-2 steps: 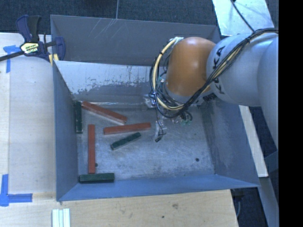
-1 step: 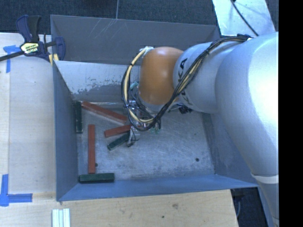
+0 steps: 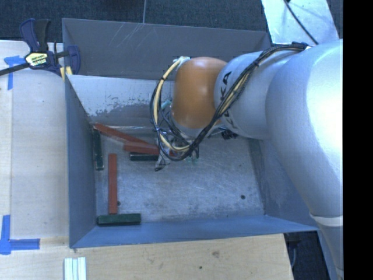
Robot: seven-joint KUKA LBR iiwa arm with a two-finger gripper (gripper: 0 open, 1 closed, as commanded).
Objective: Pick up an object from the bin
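A grey bin is seen from above. The arm is stretched in over the bin's right wall. Its orange cover and its cables are held over the middle of the bin. The gripper is seen under the cover, low over the bin's floor and a little left of the bin's middle. Much of it is hidden by the cover and the cables, so it cannot be told if it is open or closed.

A small black bar is laid flat on the bin's floor, just beside the gripper, on the side of the bin's left wall. A slanted red stick is laid just past the bar, toward the bin's back wall, and one end is found near the gripper. A dark green stick is laid along the bin's left wall. A second red stick is laid next to it, more toward the bin's front wall. A green bar is laid in the bin's front left corner, close to that stick's end.
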